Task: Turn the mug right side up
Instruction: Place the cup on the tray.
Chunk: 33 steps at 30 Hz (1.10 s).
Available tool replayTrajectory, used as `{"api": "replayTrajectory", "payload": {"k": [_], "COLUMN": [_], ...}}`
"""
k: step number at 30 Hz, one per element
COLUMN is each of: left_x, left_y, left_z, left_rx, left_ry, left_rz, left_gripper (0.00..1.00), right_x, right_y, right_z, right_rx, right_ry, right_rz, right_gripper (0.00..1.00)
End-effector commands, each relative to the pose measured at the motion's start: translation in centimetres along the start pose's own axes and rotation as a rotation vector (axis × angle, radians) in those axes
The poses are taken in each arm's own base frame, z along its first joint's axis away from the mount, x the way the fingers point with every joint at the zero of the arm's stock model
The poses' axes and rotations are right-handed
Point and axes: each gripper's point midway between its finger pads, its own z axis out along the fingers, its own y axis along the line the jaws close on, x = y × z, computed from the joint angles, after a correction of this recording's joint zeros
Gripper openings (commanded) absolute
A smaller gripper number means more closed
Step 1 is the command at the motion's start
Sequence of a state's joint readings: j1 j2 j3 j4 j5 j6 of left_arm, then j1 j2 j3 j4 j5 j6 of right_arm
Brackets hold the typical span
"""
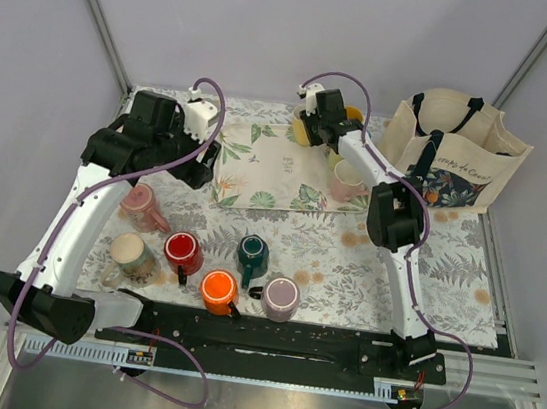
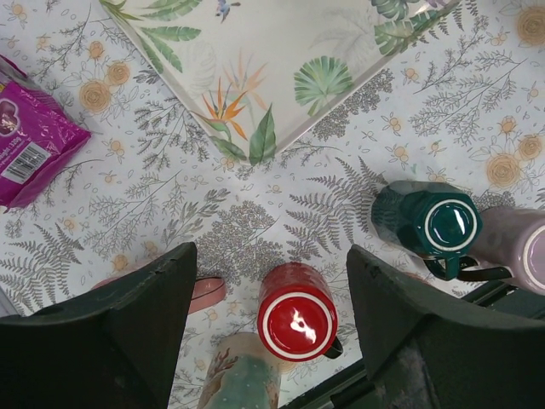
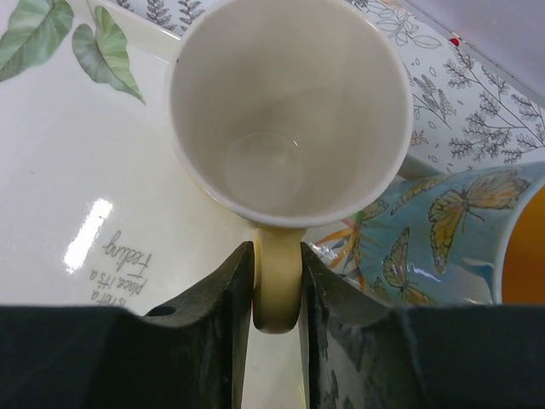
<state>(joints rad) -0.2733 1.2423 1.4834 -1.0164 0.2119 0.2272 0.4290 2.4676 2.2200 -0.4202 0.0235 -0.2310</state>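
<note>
**Item: the mug** [image 1: 142,205]. Cream and yellow ceramic. It is on the leaf-print tray at the far corner, beside a butterfly mug. From overhead it appears to stand mouth-up. The right wrist view shows its open mouth and its handle. The right gripper is at its handle.

**Left gripper** [image 2: 271,256]. Jaws are spread wide and empty, hanging above the cloth with the red mug below and between them.

**Right gripper** [image 3: 277,251]. Starting to open at the handle of the cream mug [image 3: 289,111], one finger on each side. That mug stands mouth-up at the far corner of the leaf-print tray [image 1: 258,167], next to a butterfly mug [image 3: 434,230].

**Step in hand (judged).** The task mug is set mouth-up on the tray, and the right gripper is starting to let go of it.

**Next move (judged).** The right gripper is the one at the mug. It would need to open and back off the handle of the upright mug, while the left arm stays put. The neighbouring mugs stand close, so clearance looks tight.
</note>
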Motion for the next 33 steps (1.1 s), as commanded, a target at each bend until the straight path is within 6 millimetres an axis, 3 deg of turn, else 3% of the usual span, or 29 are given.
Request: {"api": "replayTrajectory", "payload": {"k": [1, 15, 23, 29, 33], "left_x": [-1.8, -1.8, -1.6, -1.6, -1.6], "left_y": [-0.5, -0.8, -0.9, -0.9, -1.0], "left_z": [-0.6, -0.4, -0.3, -0.2, -0.3], "left_rx": [0.028, 0.044, 0.049, 0.053, 0.055], "left_ry": [-0.081, -0.087, -0.089, -0.091, -0.092], "left_rz": [-0.014, -0.016, -0.027, -0.028, -0.027], "left_gripper": [0.74, 0.75, 0.75, 0.75, 0.75], "right_x": [-4.6, -5.0, -4.2, -5.7, -7.9], "right_y": [-2.3, -2.3, -4.6, -3.2, -2.5], "right_z": [-4.3, -5.2, -5.7, -6.9, -9.7], "right_rx": [0.08, 0.077, 0.187, 0.107, 0.064], "right_ry": [-0.087, -0.091, -0.046, -0.092, -0.139], "right_rz": [-0.022, -0.06, -0.13, -0.112, -0.081], "right_gripper": [0.35, 0.43, 0.43, 0.46, 0.48]}}
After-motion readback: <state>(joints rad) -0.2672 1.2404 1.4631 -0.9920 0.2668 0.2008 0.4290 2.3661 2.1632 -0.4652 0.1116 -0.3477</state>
